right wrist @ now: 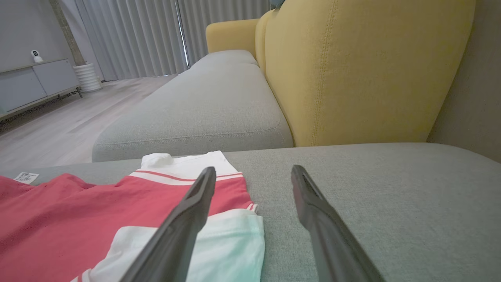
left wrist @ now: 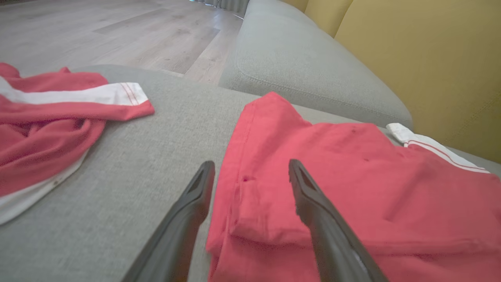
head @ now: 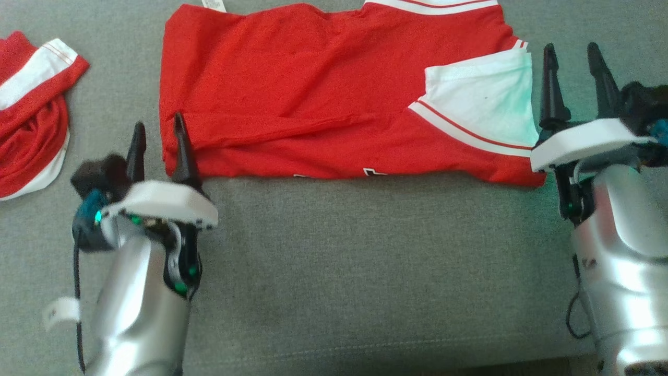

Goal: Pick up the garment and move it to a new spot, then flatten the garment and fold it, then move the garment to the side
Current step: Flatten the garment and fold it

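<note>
Red shirt (head: 313, 94) lay part-folded on the sofa (head: 339, 261). Left gripper (head: 159, 121), wide and empty, straddled its near corner; right gripper (head: 571, 47), likewise wide, stood beside its edge. Folding on probably called for pinching both ends.

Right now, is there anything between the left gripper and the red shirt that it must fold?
Nothing visible. The left gripper, jaws open, is at the near left corner of the red shirt on the grey sofa cushion. A second red-and-white garment lies apart, further left.
</note>
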You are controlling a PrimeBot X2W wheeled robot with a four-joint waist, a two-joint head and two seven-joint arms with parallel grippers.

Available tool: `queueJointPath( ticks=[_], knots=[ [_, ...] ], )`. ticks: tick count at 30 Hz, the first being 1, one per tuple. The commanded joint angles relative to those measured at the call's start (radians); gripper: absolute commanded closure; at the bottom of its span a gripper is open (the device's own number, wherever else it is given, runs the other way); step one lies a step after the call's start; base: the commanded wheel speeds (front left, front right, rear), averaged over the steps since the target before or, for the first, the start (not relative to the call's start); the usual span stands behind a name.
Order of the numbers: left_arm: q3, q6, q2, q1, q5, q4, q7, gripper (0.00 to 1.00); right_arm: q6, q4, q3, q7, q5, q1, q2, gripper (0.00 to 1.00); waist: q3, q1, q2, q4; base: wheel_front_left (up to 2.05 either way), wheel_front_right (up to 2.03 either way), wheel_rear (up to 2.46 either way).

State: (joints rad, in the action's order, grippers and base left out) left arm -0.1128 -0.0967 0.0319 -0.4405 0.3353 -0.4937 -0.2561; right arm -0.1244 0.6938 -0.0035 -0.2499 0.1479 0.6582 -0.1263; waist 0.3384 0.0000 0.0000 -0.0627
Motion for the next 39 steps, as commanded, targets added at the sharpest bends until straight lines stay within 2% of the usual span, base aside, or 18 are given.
queueJointPath(
  ticks=[1, 11, 18, 19, 21, 22, 29, 39],
  knots=[
    [0.036, -0.008, 0.018, 0.047, -0.009, 0.051, -0.006, 0.00, -0.006, -0.056, 0.009, -0.012, -0.006, -0.054, 0.018, 0.00, -0.013, 0.0000, 0.0000, -0.002, 0.00, 0.00, 0.00],
    [0.006, -0.016, 0.018, 0.189, 0.007, 0.093, -0.006, 0.00, -0.006, -0.098, 0.014, -0.012, 0.034, -0.270, 0.037, 0.00, -0.051, 0.0000, 0.0000, -0.001, 0.00, 0.00, 0.00],
    [-0.013, -0.016, 0.018, 0.214, 0.006, 0.091, -0.006, 0.00, -0.006, -0.045, 0.014, -0.012, 0.049, -0.299, 0.055, 0.00, -0.057, 0.0000, 0.0000, 0.008, 0.00, 0.00, 0.00],
    [-0.014, -0.015, 0.018, 0.214, 0.004, 0.090, -0.006, 0.00, -0.006, -0.021, 0.014, -0.009, 0.056, -0.294, 0.057, 0.06, -0.056, 0.0000, 0.0000, 0.011, 0.00, 0.00, 0.00],
    [-0.017, -0.009, 0.018, 0.214, 0.003, 0.088, -0.006, 0.00, -0.006, 0.022, 0.019, -0.001, 0.061, -0.281, 0.061, 0.75, -0.056, 0.0000, 0.0000, 0.016, 0.00, 0.00, 0.00],
    [-0.018, -0.006, 0.018, 0.214, 0.001, 0.086, -0.006, 0.00, -0.006, 0.042, 0.020, 0.004, 0.069, -0.274, 0.062, 1.00, -0.055, 0.0000, 0.0000, 0.019, 0.00, 0.00, 0.00],
    [-0.020, 0.011, 0.018, 0.211, -0.001, 0.054, -0.006, 0.00, -0.006, 0.113, 0.031, -0.003, 0.089, -0.233, 0.062, 1.00, -0.055, 0.0000, 0.0000, 0.023, 0.00, 0.00, 0.00],
    [0.000, 0.046, 0.018, 0.185, 0.028, 0.018, -0.006, 0.00, -0.006, 0.086, 0.056, -0.011, 0.089, -0.200, 0.029, 1.00, -0.048, 0.0000, 0.0000, -0.006, 0.00, 0.00, 0.00]
  ],
)
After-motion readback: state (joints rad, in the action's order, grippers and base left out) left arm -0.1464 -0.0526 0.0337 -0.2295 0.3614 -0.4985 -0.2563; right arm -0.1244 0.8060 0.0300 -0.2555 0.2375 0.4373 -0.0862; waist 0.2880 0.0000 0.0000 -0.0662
